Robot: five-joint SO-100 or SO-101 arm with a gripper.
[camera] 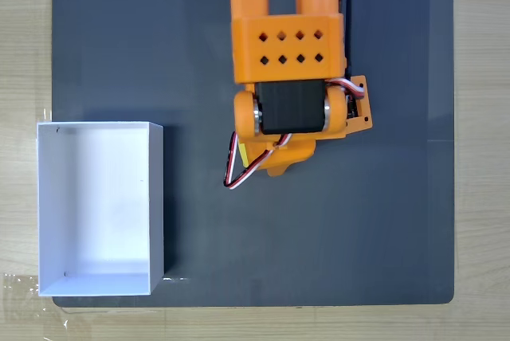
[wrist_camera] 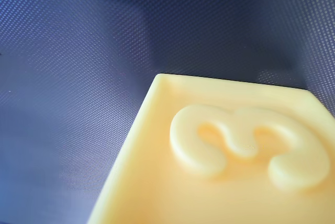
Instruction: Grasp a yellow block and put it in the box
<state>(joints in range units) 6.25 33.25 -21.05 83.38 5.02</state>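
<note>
In the fixed view you look straight down on a dark grey mat [camera: 382,221] that covers most of a pale wooden table [camera: 24,38]. Your orange arm [camera: 288,46] comes in from the mat's far edge, near the middle, and reaches down toward the centre. A black motor sits between two orange side plates at the wrist, and a bundle of red, white and black wires [camera: 237,175] loops out below it on the view's left side. The gripper [camera: 267,158] is beneath the wrist, and its fingers are hidden by the arm's own body, so you cannot tell from here whether it is spread or closed. A thin sliver of the yellow block [camera: 241,152] peeks out at the left edge of the orange gripper piece, close to the centre of the mat. The box [camera: 156,197], white and open at the top, sits at the mat's near left corner, with its left wall hanging over the mat's left edge onto the wood. It stands well apart from the arm, and its inside shows plain white.

In the wrist view you see the yellow block [wrist_camera: 157,182] very close, in the lower right part of the frame, slightly blurred. Its upper face carries a raised, rounded figure shaped like a 3. Around it lies the mat [wrist_camera: 78,51], its fine woven texture looking blue-violet in this camera. No fingers appear here, so the grip state stays uncertain.
</note>
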